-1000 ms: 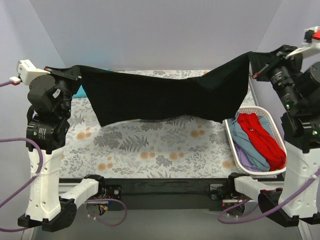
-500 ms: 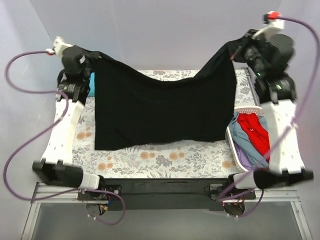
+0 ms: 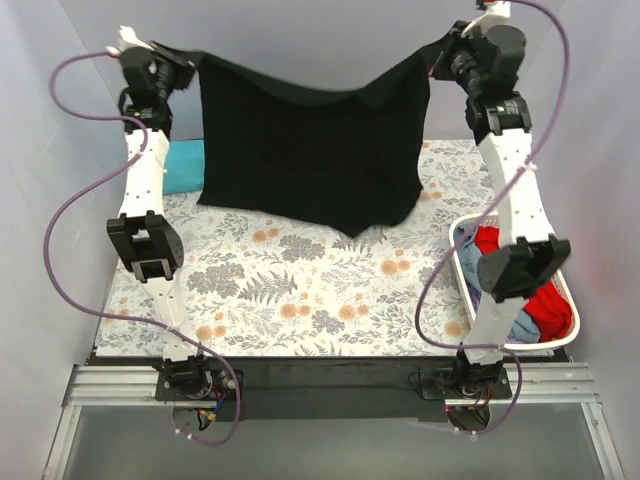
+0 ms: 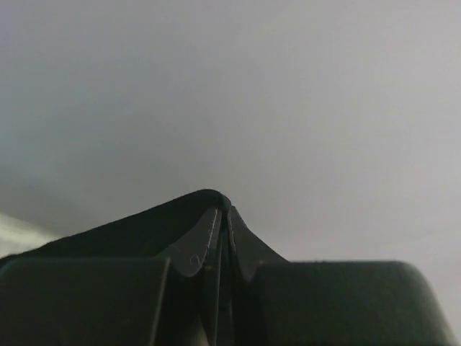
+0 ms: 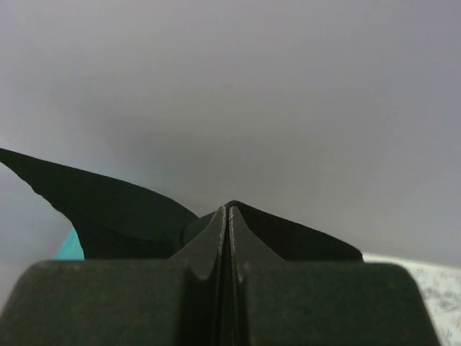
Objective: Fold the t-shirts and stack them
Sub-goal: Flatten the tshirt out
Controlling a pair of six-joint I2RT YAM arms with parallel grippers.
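The left end effector (image 3: 178, 66) pinches one top corner of the black t-shirt (image 3: 310, 150), held high above the far side of the table (image 3: 300, 300). The right end effector (image 3: 437, 62) is clamped on the other corner, so the cloth hangs spread between them, probably to be laid flat for folding.

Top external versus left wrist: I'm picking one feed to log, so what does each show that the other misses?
Only top external: the whole black t-shirt hanging between both arms, the teal t-shirt, the basket, the right gripper. Only left wrist: close up, the left gripper shut on a cloth fold. Both: the left gripper holding the black t-shirt.
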